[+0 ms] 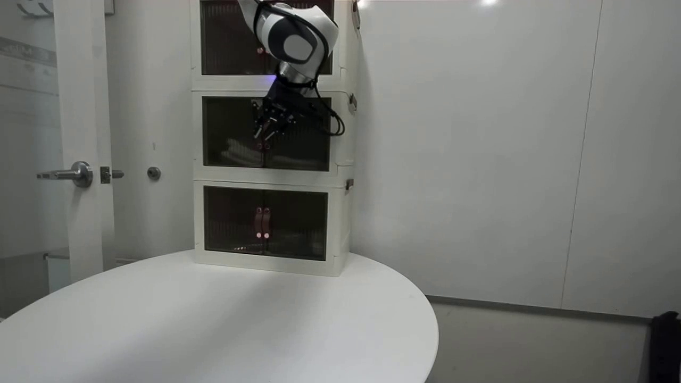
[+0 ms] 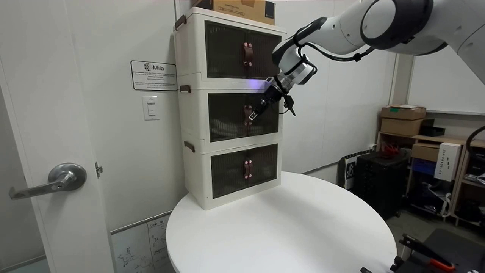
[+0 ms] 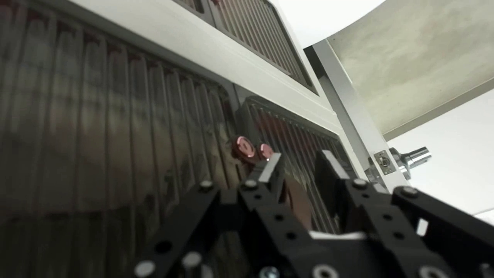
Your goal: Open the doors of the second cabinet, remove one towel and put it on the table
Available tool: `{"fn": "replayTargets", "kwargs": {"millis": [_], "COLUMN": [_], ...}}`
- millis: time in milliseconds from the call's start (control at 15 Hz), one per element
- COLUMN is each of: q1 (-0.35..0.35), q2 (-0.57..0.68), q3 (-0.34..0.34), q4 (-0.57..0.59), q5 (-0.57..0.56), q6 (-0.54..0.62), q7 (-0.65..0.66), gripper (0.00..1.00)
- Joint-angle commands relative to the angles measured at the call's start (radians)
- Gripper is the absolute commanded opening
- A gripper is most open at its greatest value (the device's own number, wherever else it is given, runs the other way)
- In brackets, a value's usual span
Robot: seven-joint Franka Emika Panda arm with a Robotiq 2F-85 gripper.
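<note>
The second cabinet is the middle tier, also in an exterior view. Its dark ribbed doors are shut and show in both exterior views. Dark red handles with pink studs sit at their central seam. Pale folded towels show dimly through the doors; single ones cannot be told apart. My gripper is open, pointing down in front of the handles. A reddish-brown strap shows between its fingers in the wrist view; whether they surround it is unclear. The round white table stands below.
The top tier and bottom tier have like doors, shut. A cardboard box lies on the stack. A room door with a metal lever stands beside it. A wall is behind. Shelves stand farther off.
</note>
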Motion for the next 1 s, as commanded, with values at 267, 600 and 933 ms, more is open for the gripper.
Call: {"fn": "replayTargets", "kwargs": {"millis": [267,600,933], "q1": [0.016,0.006,-0.002], "q2": [-0.032,-0.050,-0.071], "q3": [0.041,0.061,0.065], "q4": [-0.010,-0.028,-0.049], "q5": [-0.035,-0.045,-0.106], "q6": [0.137,0.120,-0.032], "q7": [-0.014,-0.034,-0.059], "gripper": [0.02,0.02,0.02]}}
